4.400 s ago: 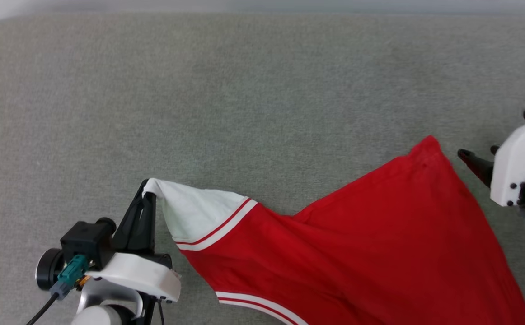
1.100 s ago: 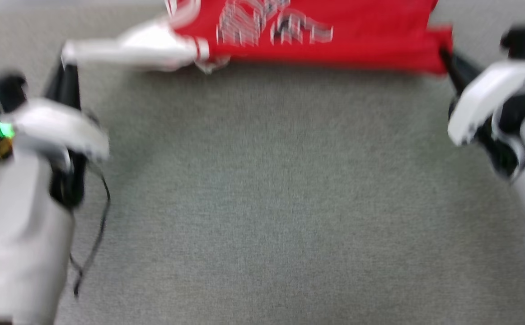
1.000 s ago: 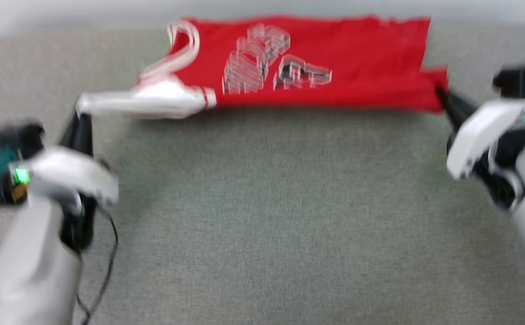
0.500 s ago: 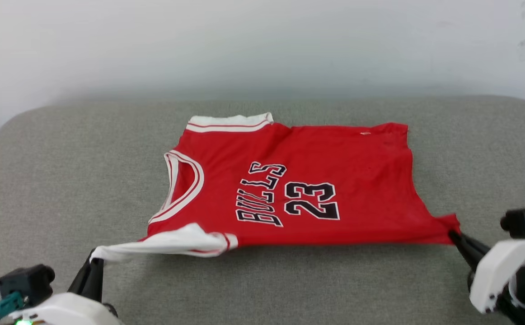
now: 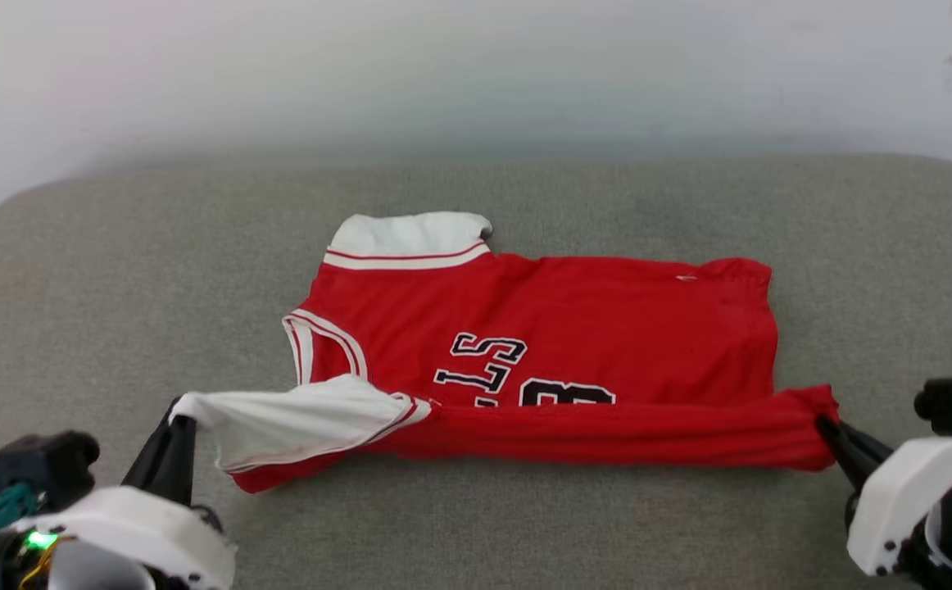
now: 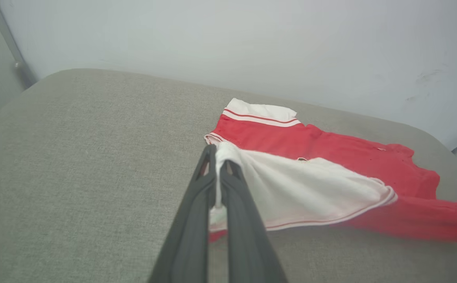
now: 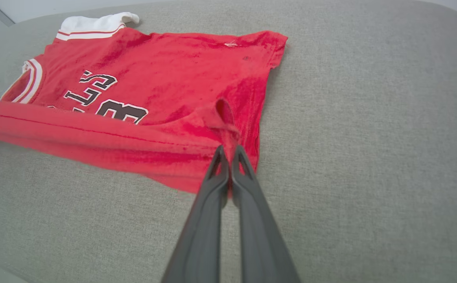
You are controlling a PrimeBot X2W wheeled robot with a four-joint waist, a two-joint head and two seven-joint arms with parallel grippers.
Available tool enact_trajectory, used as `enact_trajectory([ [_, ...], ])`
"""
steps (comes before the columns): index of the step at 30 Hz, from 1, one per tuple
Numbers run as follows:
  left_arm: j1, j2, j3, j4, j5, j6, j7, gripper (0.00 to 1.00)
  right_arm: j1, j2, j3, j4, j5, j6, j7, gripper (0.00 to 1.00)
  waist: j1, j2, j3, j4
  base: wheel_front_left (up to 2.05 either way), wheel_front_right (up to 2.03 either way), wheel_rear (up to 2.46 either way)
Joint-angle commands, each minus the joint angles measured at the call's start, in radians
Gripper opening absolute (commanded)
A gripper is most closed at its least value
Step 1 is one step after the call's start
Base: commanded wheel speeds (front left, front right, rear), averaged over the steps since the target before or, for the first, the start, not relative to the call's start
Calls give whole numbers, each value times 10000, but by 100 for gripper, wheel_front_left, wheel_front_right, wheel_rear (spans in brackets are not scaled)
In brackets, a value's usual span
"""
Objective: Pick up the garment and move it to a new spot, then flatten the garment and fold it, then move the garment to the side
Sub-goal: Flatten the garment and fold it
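Your red white-sleeved jersey shirt (image 5: 591, 311) lies centred on the grey fabric cushion (image 5: 115, 270). The left gripper (image 5: 183, 418) pinches its near sleeve and the right gripper (image 5: 822, 422) its hem corner. The near edge has just lifted over the lettering, so folding's begun.

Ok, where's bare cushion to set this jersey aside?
Bare grey cushion lies left of the garment, out to the rounded corner, and right of its hem. A narrower strip runs between far sleeve and wall. Crowded: the near edge, where left gripper and right gripper pinch the lifted fold.
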Motion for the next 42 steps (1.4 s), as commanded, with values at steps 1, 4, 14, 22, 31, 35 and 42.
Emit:
enact_trajectory([
  [1, -296, -81, -71, 187, -41, -95, -73, 0, -294, 128, -67, 4, -47, -10, 56, 0, 2, 0, 377, -24, 0, 0, 0],
  [4, -1182, -275, -350, 1016, -83, -487, -139, 0, -783, 290, -49, 317, -262, -9, 246, 0, 2, 0, 901, -11, 0, 0, 0],
  [14, -3373, -988, -1076, 4196, -260, -1619, -451, 0, -2628, 398, 816, 2741, -182, -7, -286, 0, 2, 0, 2034, -141, 0, 0, 0],
  [22, -4366, -1518, -1343, 6351, -645, -2308, -520, 100, -3302, 290, 1700, 4832, 0, -12, -1239, 100, 2, 0, 2247, -133, 0, 0, 0],
  [31, -4047, -1299, -1108, 6775, -770, -2577, -1019, 100, -2976, 26, 2076, 4514, 147, -7, -4245, 100, 2, 0, 1367, -163, 0, 0, 0],
  [35, -3633, -867, -1066, 6134, -740, -2386, -632, 100, -2432, 152, 1681, 3780, -331, -7, -5563, 100, 2, 0, 834, -224, 0, 0, 0],
  [42, -3004, 136, -1068, 4713, -1062, -2044, 1139, 100, -1389, 765, 586, 2128, -1292, -7, -6126, 100, 2, 0, 355, -402, 0, 0, 0],
])
